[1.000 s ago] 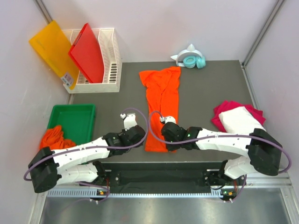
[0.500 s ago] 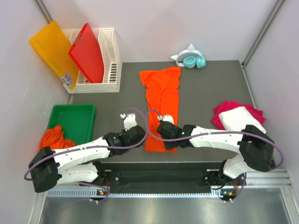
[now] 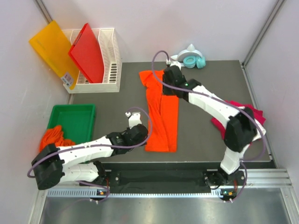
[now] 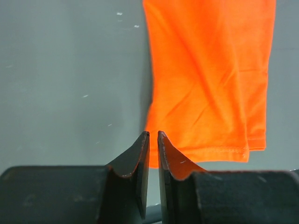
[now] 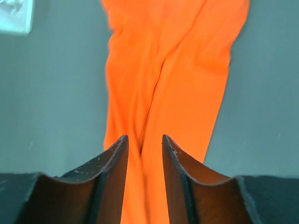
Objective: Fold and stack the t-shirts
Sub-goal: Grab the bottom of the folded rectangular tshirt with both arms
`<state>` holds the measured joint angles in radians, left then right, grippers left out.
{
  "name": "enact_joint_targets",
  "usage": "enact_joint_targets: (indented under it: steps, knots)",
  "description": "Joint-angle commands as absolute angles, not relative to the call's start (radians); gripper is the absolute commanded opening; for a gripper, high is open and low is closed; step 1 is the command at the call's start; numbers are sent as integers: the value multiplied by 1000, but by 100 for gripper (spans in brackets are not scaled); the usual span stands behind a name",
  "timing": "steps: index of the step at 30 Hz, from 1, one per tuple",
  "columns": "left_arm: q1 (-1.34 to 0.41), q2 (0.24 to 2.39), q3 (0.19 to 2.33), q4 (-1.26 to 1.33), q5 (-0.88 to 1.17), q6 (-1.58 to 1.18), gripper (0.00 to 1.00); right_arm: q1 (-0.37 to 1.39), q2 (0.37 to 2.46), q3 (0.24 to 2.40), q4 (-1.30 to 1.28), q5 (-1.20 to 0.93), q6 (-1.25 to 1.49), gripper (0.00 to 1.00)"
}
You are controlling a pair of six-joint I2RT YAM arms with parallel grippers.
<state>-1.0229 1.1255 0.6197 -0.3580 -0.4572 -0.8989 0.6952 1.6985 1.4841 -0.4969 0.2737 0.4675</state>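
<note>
An orange t-shirt (image 3: 162, 116) is lying on the dark table (image 3: 210, 88), folded lengthwise into a long narrow strip that is running from the far side toward the near edge. The right gripper (image 5: 145, 139) is hanging over the strip's far end, where the cloth is bunching into soft creases; its fingers are standing clearly apart and are holding nothing. The left gripper (image 4: 153, 134) is sitting low at the strip's near left corner, its fingers parted by only a thin slit, with orange cloth showing between them; whether the tips are touching the hem cannot be told. At the right side of the table a pink t-shirt (image 3: 256, 113) is lying partly hidden behind the right arm. Off the table's left edge, more orange t-shirts (image 3: 53, 137) are spilling in a heap over the near rim of a green tub (image 3: 74, 114). Beyond it, a red board (image 3: 88, 52) is leaning in a white basket (image 3: 110, 60), with a yellow board (image 3: 49, 46) propped beside it.
</note>
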Motion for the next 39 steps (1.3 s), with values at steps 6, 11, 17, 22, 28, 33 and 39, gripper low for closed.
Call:
enact_joint_targets:
  steps: [6, 11, 17, 22, 28, 33, 39]
  knots:
    - [-1028, 1403, 695, -111, -330, -781, 15, 603, 2109, 1954, -563, 183, 367, 32]
    - [-1026, 1471, 736, -64, -302, -744, 15, 578, 2209, 2097, -581, 156, 370, 33]
    - [-1020, 1457, 782, -113, -321, -698, 15, 548, 2295, 2190, -569, 156, 370, 33]
    - [-1011, 1353, 770, -201, -333, -712, 15, 538, 2351, 2243, -558, 181, 342, 34]
    - [-1006, 1221, 746, -298, -393, -727, 14, 540, 2404, 2279, -577, 264, 288, 37]
    - [-999, 1152, 741, -356, -422, -732, 15, 538, 2422, 2286, -575, 291, 265, 43]
    - [-997, 1111, 742, -396, -431, -733, 15, 537, 2451, 2309, -572, 282, 259, 46]
